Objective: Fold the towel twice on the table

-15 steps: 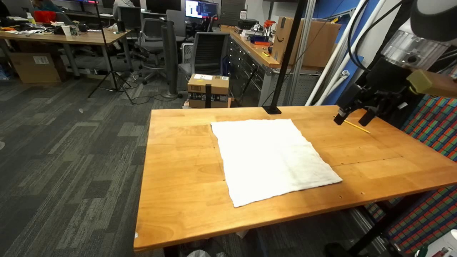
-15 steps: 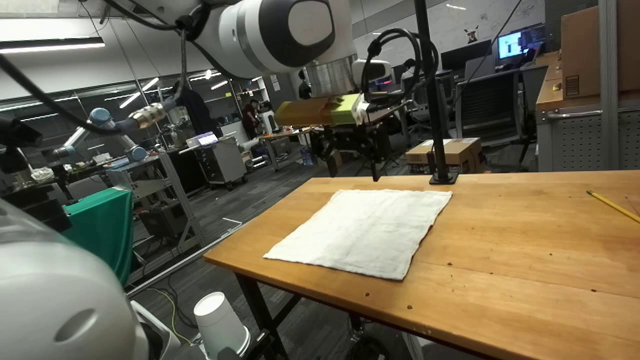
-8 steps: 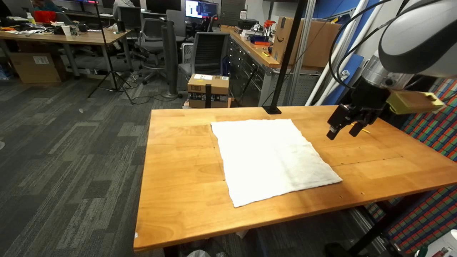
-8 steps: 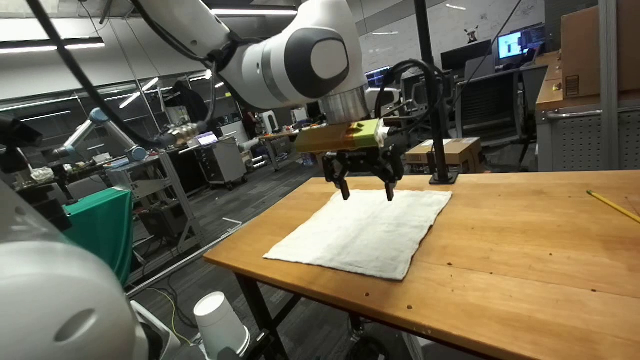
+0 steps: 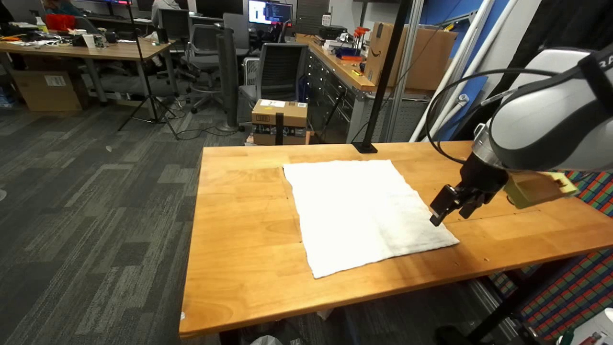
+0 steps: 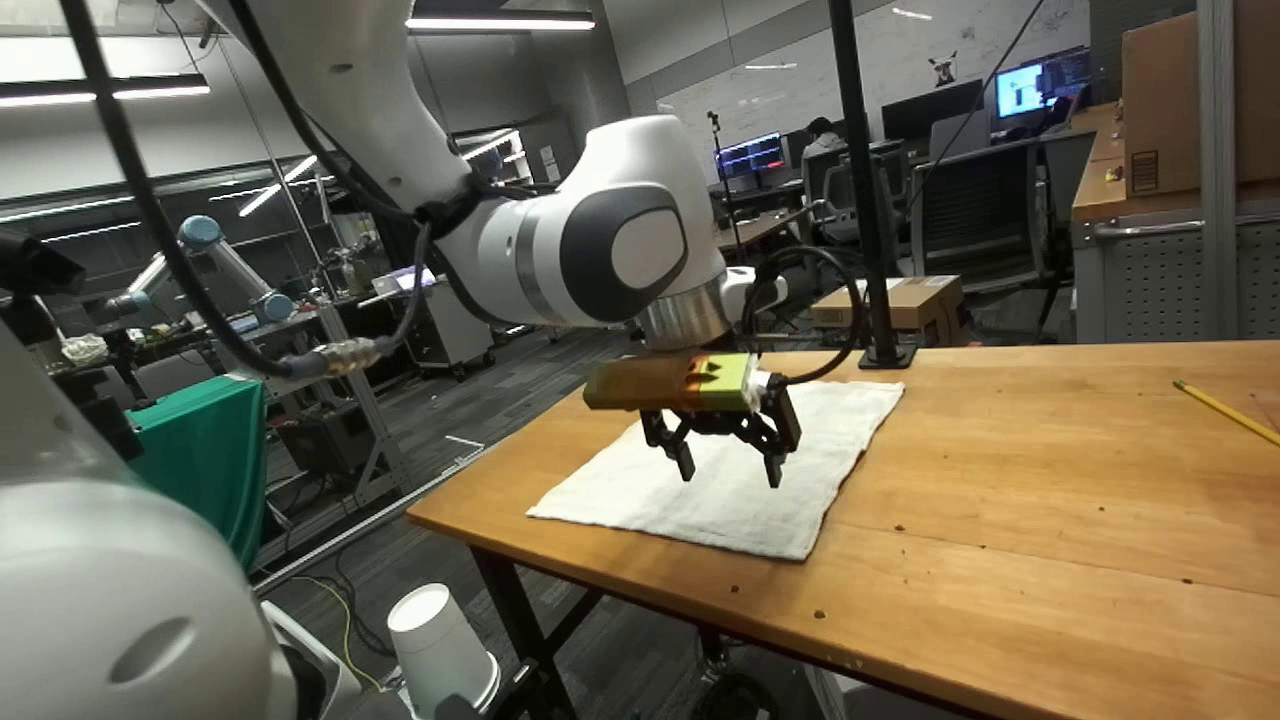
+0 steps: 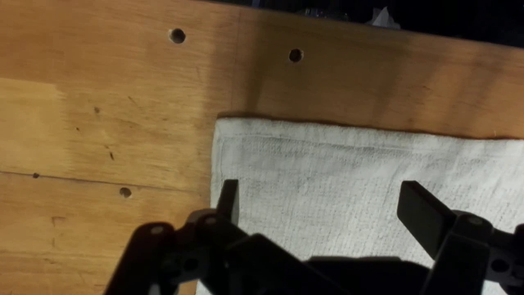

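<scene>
Towel point(image 5: 352, 215) lies flat on your wooden table point(image 5: 239, 225), a chair point(image 5: 281, 67) far behind. Your gripper point(image 6: 730, 479) hangs spread above it.

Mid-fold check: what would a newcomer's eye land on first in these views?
Probably the white towel, spread flat and unfolded on the wooden table. Next, the black tool, hanging open near one towel corner. Then the yellow pencil, lying on the table at the right edge of an exterior view.
</scene>
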Motion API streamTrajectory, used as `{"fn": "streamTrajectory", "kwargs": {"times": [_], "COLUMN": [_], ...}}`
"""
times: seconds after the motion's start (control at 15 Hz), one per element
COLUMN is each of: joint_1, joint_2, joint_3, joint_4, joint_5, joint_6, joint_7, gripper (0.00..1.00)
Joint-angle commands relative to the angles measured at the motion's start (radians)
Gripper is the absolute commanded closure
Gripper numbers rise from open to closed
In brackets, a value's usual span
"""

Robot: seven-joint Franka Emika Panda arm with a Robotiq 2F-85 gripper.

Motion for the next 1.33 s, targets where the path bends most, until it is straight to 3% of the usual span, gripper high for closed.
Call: {"fn": "streamTrajectory", "kwargs": {"times": [0.0,0.27,0.67,1.27], "joint_1": [-0.001,-0.022,-0.070,-0.101], "joint_2": [0.060,0.107,0.148,0.194], "joint_3": [0.018,0.034,0.013,0.011], "joint_4": [-0.017,-0.026,-0.024,0.000], "joint_5": [0.013,-0.054,-0.172,-0.154], "joint_6": [0.116,0.189,0.206,0.209], "joint_7": [-0.009,0.035,0.072,0.025], "gripper": [0.00,0.00,0.00,0.00]}}
